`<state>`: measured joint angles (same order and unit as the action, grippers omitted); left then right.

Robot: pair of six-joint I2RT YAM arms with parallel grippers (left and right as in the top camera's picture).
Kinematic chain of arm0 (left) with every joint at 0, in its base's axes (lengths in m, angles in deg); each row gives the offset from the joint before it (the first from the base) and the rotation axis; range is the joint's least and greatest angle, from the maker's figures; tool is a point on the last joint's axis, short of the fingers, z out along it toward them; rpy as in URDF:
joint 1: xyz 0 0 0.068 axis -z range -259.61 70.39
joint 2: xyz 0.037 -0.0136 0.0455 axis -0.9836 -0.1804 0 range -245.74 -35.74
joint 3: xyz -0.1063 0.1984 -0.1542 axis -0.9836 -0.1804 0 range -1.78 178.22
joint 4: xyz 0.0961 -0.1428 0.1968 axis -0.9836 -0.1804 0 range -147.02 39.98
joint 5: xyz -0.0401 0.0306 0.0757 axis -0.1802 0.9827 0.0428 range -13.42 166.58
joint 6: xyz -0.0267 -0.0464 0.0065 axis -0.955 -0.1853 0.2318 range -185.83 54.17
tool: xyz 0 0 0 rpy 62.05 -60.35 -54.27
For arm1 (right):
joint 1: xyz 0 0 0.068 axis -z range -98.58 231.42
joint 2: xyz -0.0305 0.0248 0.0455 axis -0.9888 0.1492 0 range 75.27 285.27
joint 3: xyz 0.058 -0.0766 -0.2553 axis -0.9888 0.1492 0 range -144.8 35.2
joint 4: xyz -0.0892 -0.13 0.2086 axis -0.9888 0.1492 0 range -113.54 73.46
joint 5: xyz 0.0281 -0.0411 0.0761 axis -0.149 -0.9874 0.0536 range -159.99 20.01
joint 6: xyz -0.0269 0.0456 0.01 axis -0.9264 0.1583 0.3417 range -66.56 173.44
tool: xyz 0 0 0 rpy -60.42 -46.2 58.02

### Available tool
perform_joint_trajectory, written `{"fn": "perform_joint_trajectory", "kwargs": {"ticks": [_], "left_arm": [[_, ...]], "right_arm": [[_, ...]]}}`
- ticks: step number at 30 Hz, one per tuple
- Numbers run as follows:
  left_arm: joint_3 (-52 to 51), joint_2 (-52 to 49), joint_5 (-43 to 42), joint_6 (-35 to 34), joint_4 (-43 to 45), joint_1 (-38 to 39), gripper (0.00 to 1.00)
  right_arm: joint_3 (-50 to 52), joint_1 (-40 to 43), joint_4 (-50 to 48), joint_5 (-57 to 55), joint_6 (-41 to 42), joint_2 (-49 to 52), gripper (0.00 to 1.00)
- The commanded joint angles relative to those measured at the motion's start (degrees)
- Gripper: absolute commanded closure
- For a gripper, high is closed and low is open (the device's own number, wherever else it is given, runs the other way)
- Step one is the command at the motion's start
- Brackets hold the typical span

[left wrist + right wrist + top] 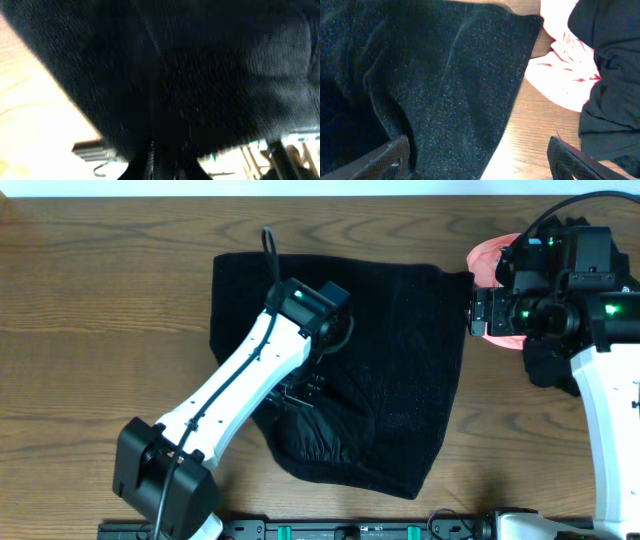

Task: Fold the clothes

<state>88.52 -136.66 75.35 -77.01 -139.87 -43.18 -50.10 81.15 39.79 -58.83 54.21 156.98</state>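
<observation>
Over the clothes (400,350) hovers the left gripper (303,398) — jaws hidden, cannot tell; right gripper (477,160), spread, hovers at their far right corner.

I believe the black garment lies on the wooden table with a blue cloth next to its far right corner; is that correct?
Not quite: the cloth is pale pink, not blue, as the right wrist view shows. The black garment does lie on the wooden table with that cloth next to its far right corner.

A brown wood-grain table (100,280) lies under bright, even light.
</observation>
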Motion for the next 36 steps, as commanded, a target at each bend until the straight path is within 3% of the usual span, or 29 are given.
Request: {"fn": "perform_joint_trajectory", "kwargs": {"ticks": [1,4,12,23,30,36], "left_arm": [[-0.35,0.09,0.15,-1.66,-2.27,1.31,0.76],[-0.37,0.09,0.2,-2.73,-4.98,1.6,0.7],[-0.37,0.09,1.01,-2.86,-5.88,1.6,0.7],[-0.35,0.09,7.32,-2.49,18.36,-1.07,0.7],[-0.35,-0.2,7.26,5.77,34.88,-7.87,0.7],[-0.35,-2.71,5.14,9.99,43.06,-15.3,0.7]], "right_arm": [[-0.85,0.22,0.15,1.14,-0.9,0.44,0.14],[-0.85,0.22,0.46,1.14,-0.9,0.44,0.14],[-0.83,0.22,0.83,1.66,-0.87,0.66,0.14],[1.55,0.2,3.17,5.01,0.04,5.51,0.21],[1.7,-4.63,5.66,4.92,-0.68,7.78,0.58],[2.43,-14.73,7.63,2.91,0.48,7.82,0.68]]}}
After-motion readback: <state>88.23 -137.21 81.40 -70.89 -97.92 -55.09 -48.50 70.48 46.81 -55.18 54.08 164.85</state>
